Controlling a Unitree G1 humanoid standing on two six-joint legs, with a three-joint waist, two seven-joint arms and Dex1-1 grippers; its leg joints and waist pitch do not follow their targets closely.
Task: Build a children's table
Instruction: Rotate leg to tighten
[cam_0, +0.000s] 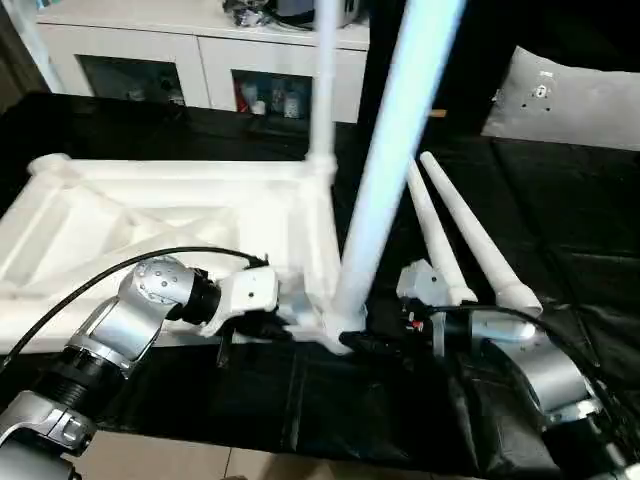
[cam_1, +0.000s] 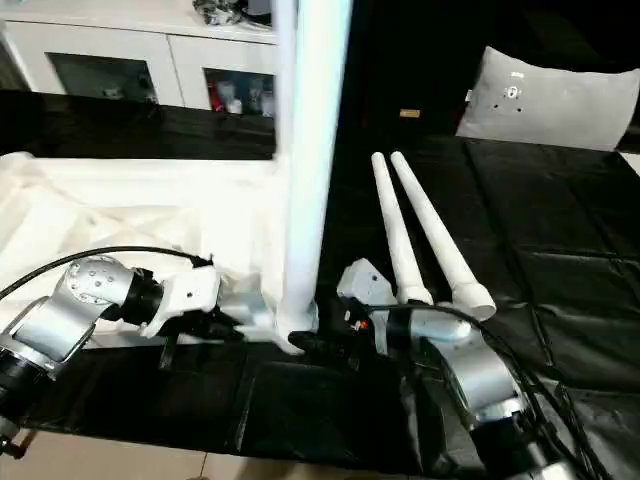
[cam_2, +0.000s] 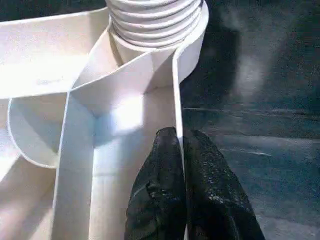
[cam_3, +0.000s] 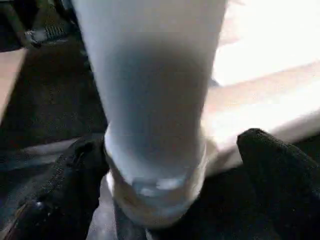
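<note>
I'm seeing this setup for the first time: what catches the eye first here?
The upside-down white tabletop on the black cover, with a tall white leg standing in its near corner socket. The left tool pinches the tabletop's rim beside that socket, while the right tool stands open around the leg's base. Two spare legs lie to the right.

Running out past the top edge, both upright legs (cam_0: 400, 150), and blurring up close, the near one's base (cam_3: 155, 150).
</note>
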